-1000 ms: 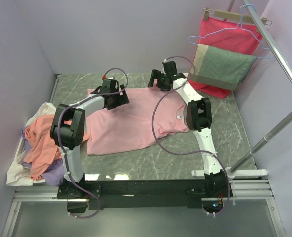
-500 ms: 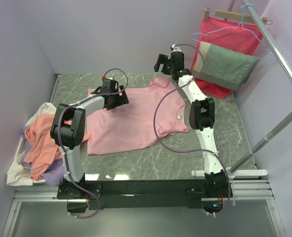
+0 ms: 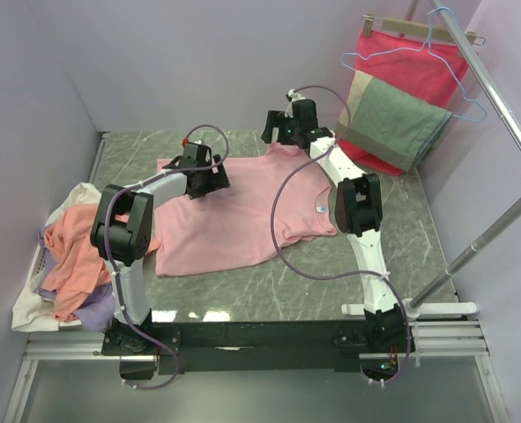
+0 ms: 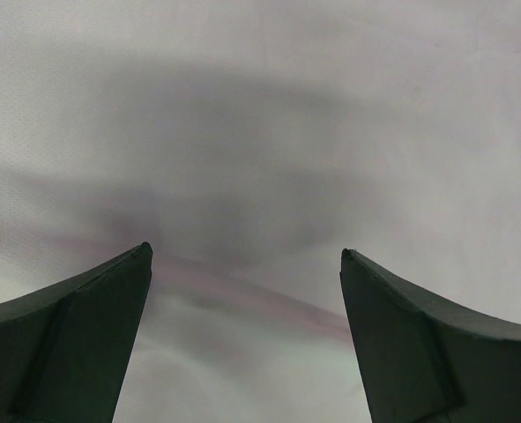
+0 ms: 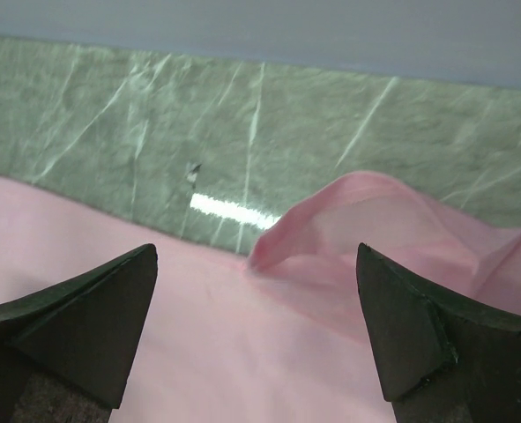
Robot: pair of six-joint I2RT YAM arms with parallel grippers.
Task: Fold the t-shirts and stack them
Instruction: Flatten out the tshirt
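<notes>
A light pink t-shirt [image 3: 234, 216] lies spread flat on the table. My left gripper [image 3: 209, 181] is open just above its far left part; the left wrist view shows only pale cloth [image 4: 260, 132] between the wide-apart fingers. My right gripper [image 3: 282, 132] is open above the shirt's far edge, where a raised fold of pink cloth [image 5: 392, 220] stands ahead of it. A heap of salmon-orange [image 3: 70, 256], white [image 3: 33, 304] and lilac [image 3: 97, 308] t-shirts lies at the left table edge.
A grey-green and beige cloth [image 3: 392, 119] on a blue hanger and a red cloth [image 3: 414, 62] on a wooden clip hanger hang from a rail [image 3: 507, 132] at the back right. Lilac walls close the back and sides. The marble table [image 3: 419, 229] shows bare on the right.
My right gripper rose from the shirt's far edge toward the back, then shifted slightly left. The hanging cloths swung a little. My left gripper barely moved.
</notes>
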